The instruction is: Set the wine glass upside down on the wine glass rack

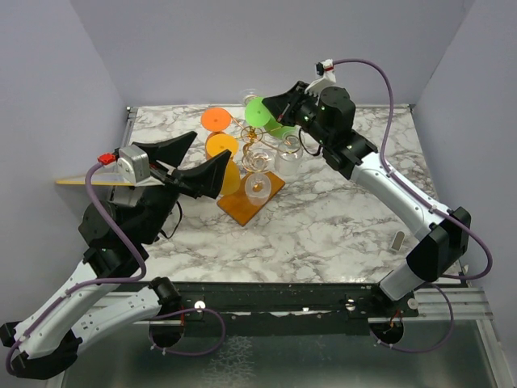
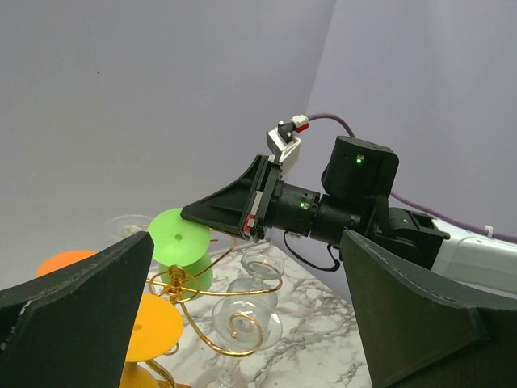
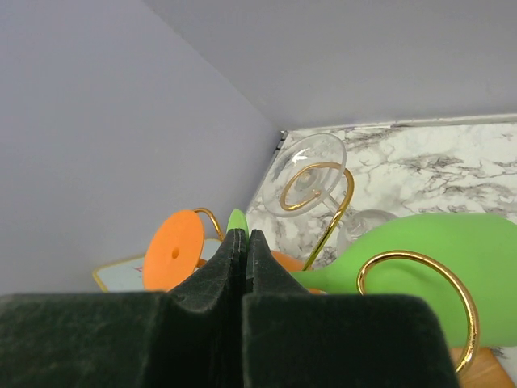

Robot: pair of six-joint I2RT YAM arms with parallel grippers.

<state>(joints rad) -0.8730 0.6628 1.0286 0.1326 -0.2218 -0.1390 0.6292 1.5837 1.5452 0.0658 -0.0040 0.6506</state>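
**Green wine glass [image 1: 260,111] tilted foot-up among the gold scrolls of the wine glass rack [image 1: 238,208], mid-tabletop [image 1: 339,218].**
The right gripper [image 3: 245,238] has its jaws pressed together, tips at the green foot's rim. The left gripper [image 1: 212,147] has its jaws spread wide just left of the rack. Orange glasses [image 1: 216,119] and clear glasses [image 1: 257,187] crowd the other scrolls.

Soft, even light falls from above. The marble table [image 1: 339,226] is bright, with only faint, diffuse shadows, and the top view is sharp. In the right wrist view the near black fingers [image 3: 161,339] are dark and blurred. A small glare spot sits on the clear glass foot [image 3: 313,166].
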